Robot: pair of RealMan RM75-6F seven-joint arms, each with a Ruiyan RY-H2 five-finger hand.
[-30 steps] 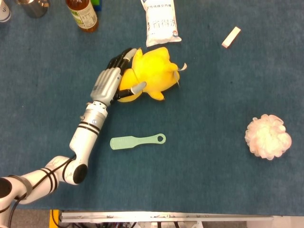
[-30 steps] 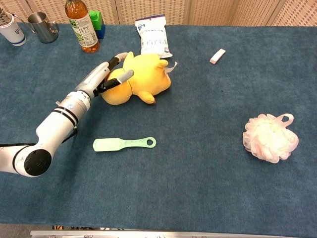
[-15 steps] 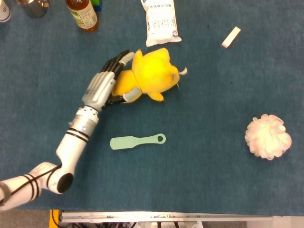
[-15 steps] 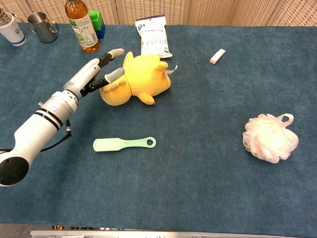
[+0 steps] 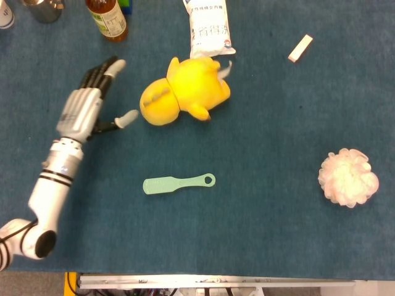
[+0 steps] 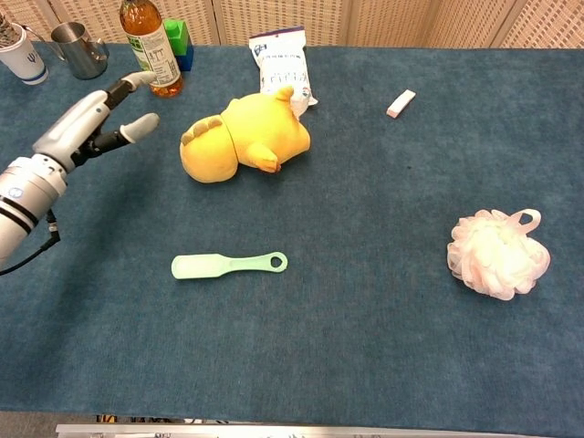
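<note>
Left hand hovers just left of the yellow plush toy, fingers spread wide and empty. Looks like a withdrawal: the hand is moving up and away from the toy.

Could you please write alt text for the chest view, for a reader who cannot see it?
The robot's left hand hovers open, apart from a yellow plush toy lying on a blue table. A green brush lies nearer the camera, a pink bath pouf to the right.

The left hand is silver-backed with black fingers, on a white, black-ringed arm.
</note>
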